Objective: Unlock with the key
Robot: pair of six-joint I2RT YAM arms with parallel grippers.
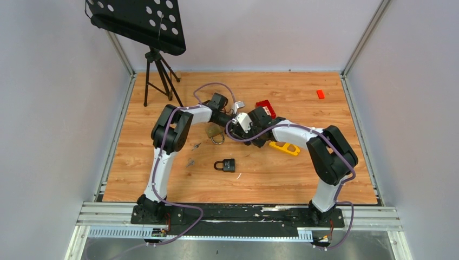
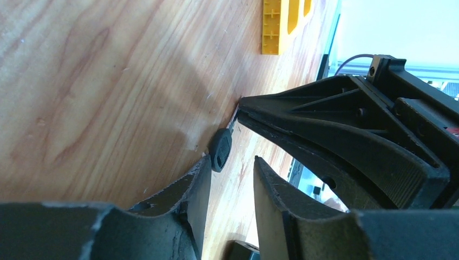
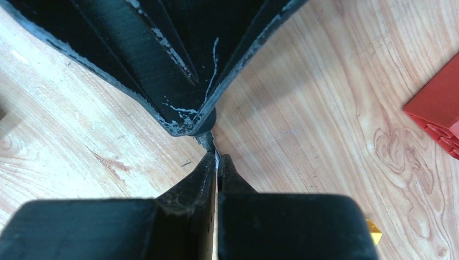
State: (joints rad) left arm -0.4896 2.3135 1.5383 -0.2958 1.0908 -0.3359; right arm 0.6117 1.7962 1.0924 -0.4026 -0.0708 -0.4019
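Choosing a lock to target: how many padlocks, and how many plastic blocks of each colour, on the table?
Padlocks: 2, black padlock and brass padlock
Red blocks: 2, large red block and small red block
Yellow blocks: 1, yellow block
Total: 5

Bright even light, soft shadows, close foreground slightly blurred.

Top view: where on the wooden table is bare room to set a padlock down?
Free: the right rear, between the small red block and the right arm; the left front, beside the left arm. Crowded: the middle, around the brass padlock, black padlock and yellow piece.
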